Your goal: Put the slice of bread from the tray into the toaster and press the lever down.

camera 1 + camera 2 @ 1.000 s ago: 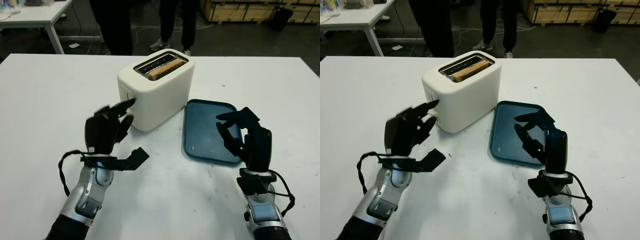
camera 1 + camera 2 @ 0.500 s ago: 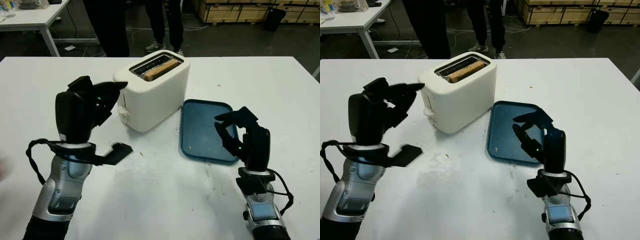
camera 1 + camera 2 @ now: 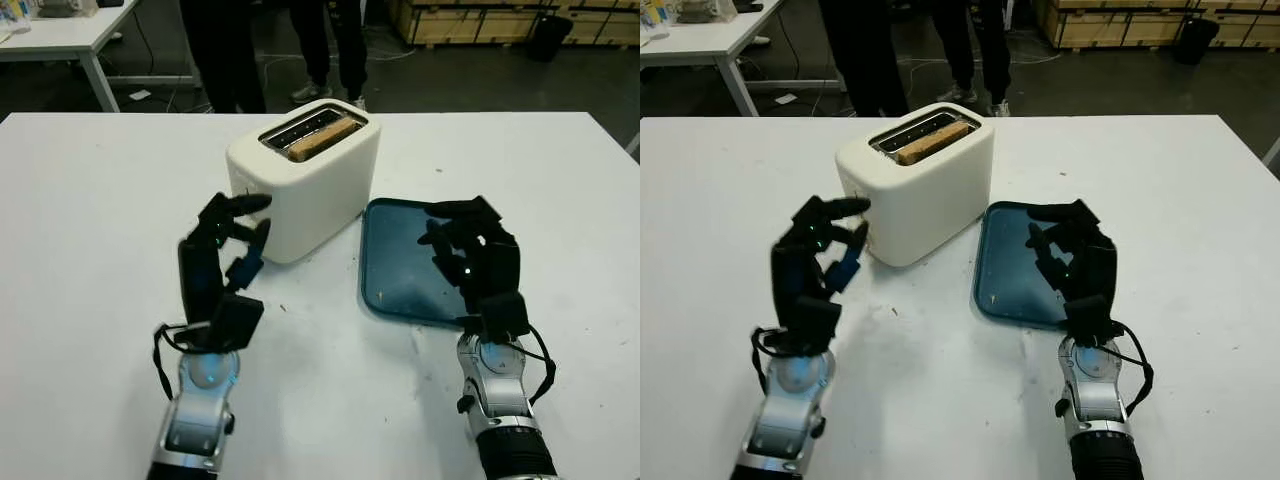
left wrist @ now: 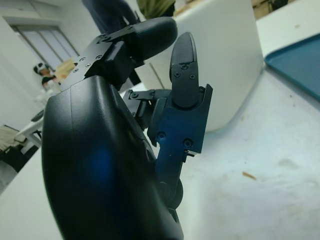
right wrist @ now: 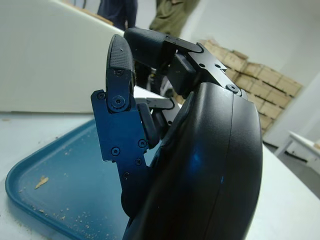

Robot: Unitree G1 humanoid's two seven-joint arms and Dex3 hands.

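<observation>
The white toaster (image 3: 310, 185) stands at the middle of the white table, and a slice of bread (image 3: 320, 138) sits in its slot with the top edge showing. The blue tray (image 3: 395, 275) lies just right of it, bare except for crumbs. My left hand (image 3: 250, 220) is open at the toaster's near left end, its fingertips at or just short of the end face; the lever is hidden behind it. My right hand (image 3: 450, 225) hangs open over the tray's right part. The left wrist view has the left hand (image 4: 170, 55) beside the toaster wall (image 4: 225, 60).
People stand beyond the table's far edge (image 3: 225, 50). Another white table (image 3: 60, 35) is at the far left and wooden crates (image 3: 480, 20) at the far right. Bare tabletop lies left of my left hand and along the front edge.
My left hand, raised and out to the left half a second ago, has come back in to the toaster's near end. The right hand has shifted slightly forward over the tray.
</observation>
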